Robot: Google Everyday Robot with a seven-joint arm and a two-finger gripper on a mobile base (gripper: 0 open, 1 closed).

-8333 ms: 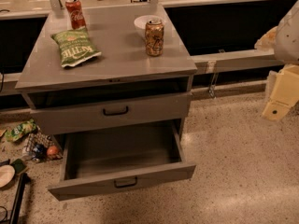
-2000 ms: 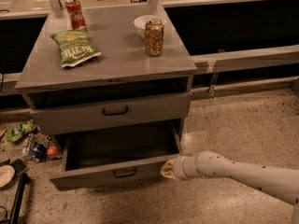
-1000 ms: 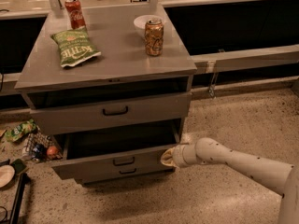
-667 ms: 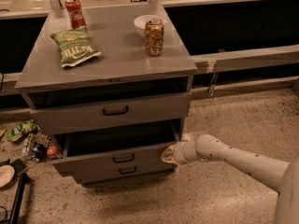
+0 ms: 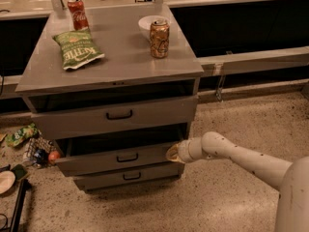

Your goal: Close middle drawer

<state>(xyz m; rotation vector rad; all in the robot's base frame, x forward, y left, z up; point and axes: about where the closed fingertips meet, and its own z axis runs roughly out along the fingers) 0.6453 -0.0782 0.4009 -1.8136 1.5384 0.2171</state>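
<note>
The middle drawer is the second of three grey drawers in the cabinet, with a small black bar handle. It stands a little way out, its front just ahead of the lowest drawer. My gripper is at the end of a white arm coming from the lower right. It presses against the right end of the middle drawer's front.
The top drawer has a taller front. On the cabinet top are a green chip bag, a red can, a brown can and a white bowl. Litter lies on the floor at left.
The middle drawer stood far out 8 seconds ago. My arm came in from the right and pushed it back; it is now only a little way out.
</note>
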